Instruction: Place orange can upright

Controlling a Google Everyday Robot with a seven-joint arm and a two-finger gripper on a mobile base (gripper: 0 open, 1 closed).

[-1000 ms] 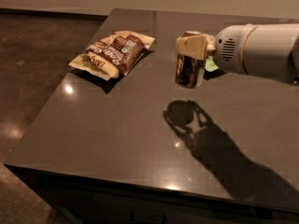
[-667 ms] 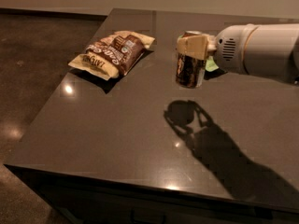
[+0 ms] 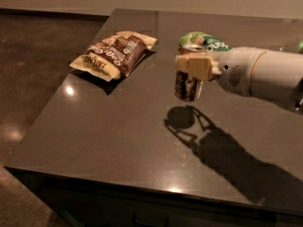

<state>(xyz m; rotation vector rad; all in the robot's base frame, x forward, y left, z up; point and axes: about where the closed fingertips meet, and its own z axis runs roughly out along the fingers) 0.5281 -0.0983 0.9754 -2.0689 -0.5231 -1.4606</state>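
The orange can point(image 3: 188, 86) hangs upright in the air above the dark table point(image 3: 118, 141), its silver top just above the gripper's cream fingers point(image 3: 199, 67). My gripper point(image 3: 191, 69) reaches in from the right on a white arm point(image 3: 265, 74) and is shut on the can's upper part. The can's shadow point(image 3: 181, 118) falls on the table below it, apart from the can, so the can is off the surface.
A brown snack bag point(image 3: 115, 54) lies flat at the back left of the table. A green snack bag point(image 3: 203, 40) lies behind the gripper, partly hidden by it. The table's left and front edges drop to a dark floor point(image 3: 33, 70).
The arm has lowered slightly or shifted little with the can in its grip; the green bag now shows more behind the gripper. The bags have not moved.
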